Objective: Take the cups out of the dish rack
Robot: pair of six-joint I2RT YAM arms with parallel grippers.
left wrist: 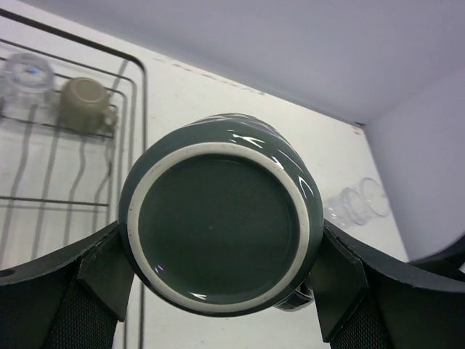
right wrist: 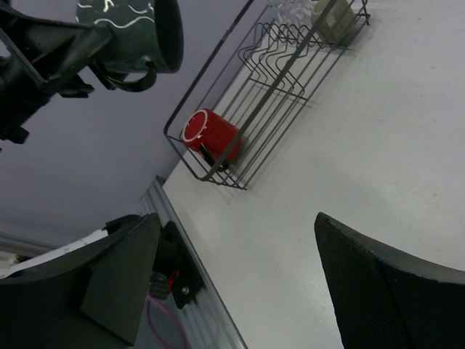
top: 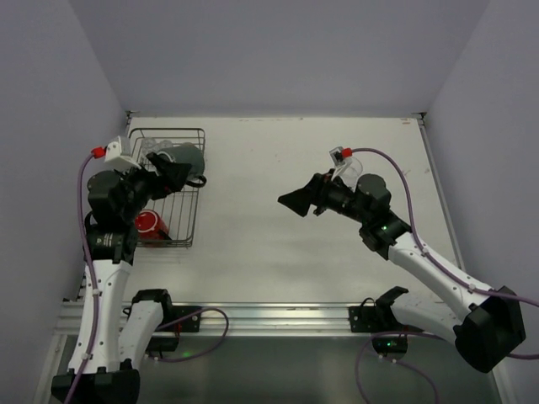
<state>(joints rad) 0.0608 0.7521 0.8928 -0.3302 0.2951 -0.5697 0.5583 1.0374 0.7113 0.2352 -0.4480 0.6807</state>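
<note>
Left tool [left wrist: 224,270] is clamped across the body of the dark green mug [left wrist: 218,233], base turned toward the wrist, above the far half of the dish rack [top: 200,202] and seemingly clear of its prongs. Right tool [right wrist: 240,280] stands wide apart and empty, well right of the rack above the table [top: 278,252].

Risk: the glazed round wall gives little bite, so a quick swing could let the mug rotate or drop onto the rack wires.

In the rack: red mug [top: 150,224] at the near end, greyish-tan cup [left wrist: 86,102] and clear tumbler [left wrist: 25,76] at the far end. A second tumbler [left wrist: 356,202] sits on the table right of the rack, in the likely set-down area
</note>
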